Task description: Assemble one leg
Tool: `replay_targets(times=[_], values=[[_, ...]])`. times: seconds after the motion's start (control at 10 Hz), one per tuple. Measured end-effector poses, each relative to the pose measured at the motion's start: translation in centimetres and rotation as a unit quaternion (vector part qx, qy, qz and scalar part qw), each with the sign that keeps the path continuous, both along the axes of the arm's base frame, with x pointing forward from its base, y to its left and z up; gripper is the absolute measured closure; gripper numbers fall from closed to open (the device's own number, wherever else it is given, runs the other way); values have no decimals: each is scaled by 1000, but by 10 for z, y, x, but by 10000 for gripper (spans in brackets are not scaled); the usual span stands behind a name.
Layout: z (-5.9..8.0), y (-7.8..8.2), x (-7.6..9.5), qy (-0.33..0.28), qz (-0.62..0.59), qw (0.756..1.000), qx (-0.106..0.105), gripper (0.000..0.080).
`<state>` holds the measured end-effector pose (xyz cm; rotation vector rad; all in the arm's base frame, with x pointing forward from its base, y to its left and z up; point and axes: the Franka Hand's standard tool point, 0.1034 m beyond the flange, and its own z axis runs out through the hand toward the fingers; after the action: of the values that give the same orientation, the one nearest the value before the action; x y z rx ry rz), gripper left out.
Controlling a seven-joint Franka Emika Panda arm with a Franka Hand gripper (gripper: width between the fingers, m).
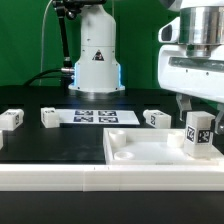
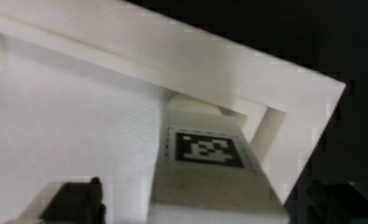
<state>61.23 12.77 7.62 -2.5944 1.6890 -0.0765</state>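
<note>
One leg (image 1: 198,135), a small white block with a black-and-white tag, stands upright on the right corner of the flat white tabletop panel (image 1: 135,152). My gripper (image 1: 197,110) hangs just above it. In the wrist view the leg (image 2: 211,150) sits between my two dark fingertips (image 2: 78,200), with a gap on each side. The gripper (image 2: 202,196) is open and touches nothing. The tabletop's raised edge (image 2: 181,60) runs behind the leg.
Three more legs lie on the black table: one (image 1: 12,119) at the exterior view's left, one (image 1: 50,117) beside the marker board (image 1: 95,117), one (image 1: 157,118) behind the tabletop. The robot base (image 1: 95,60) stands at the back.
</note>
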Motion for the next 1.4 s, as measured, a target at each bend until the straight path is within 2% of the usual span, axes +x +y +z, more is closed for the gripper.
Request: replay_targets(times=[0.3, 0.5, 0.7, 0.9, 1.2, 1.3, 1.4], values=[[1, 3, 3, 1, 194, 981, -12, 151], [-1, 3, 3, 1, 264, 964, -17, 151], [-1, 1, 3, 0, 345, 938, -23, 151], [-1, -3, 4, 0, 436, 900, -32, 151], [-1, -2, 4, -1, 506, 861, -37, 151], [-1, -4, 4, -1, 538, 842, -39, 151], [-1, -6, 5, -1, 539, 841, -40, 151]])
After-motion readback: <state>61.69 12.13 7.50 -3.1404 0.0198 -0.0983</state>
